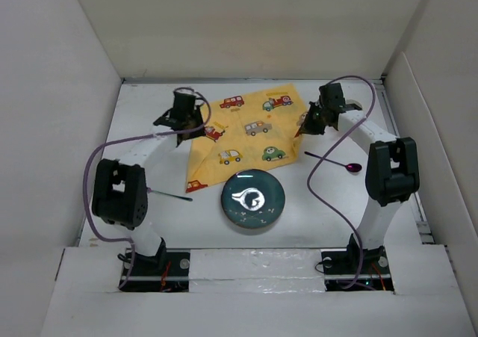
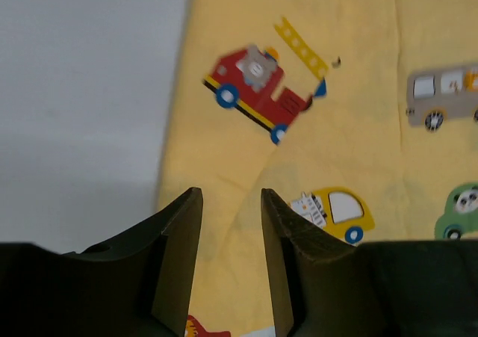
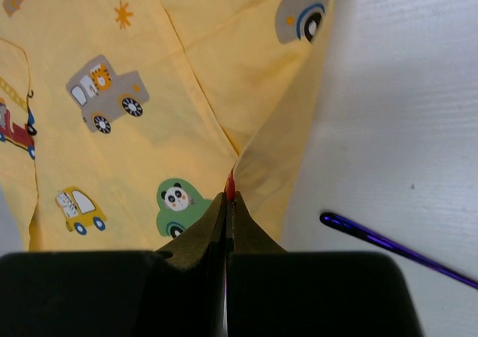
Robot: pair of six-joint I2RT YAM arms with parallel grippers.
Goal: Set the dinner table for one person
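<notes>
The dinner table (image 1: 142,109) is a white tabletop with cream walls. A yellow cloth (image 1: 246,131) printed with cartoon cars lies on it at the back middle. My left gripper (image 1: 181,122) hovers over the cloth's left edge. In the left wrist view its jaws (image 2: 230,195) stand open above the cloth (image 2: 336,98), with nothing between them. My right gripper (image 1: 310,120) is at the cloth's right edge. In the right wrist view it (image 3: 226,197) is shut on a raised fold of the cloth (image 3: 187,68).
A teal plate (image 1: 252,199) sits in front of the cloth. A purple spoon (image 1: 340,163) lies to the right of the plate, its handle (image 3: 388,243) showing near the right gripper. A thin dark utensil (image 1: 170,195) lies left of the plate.
</notes>
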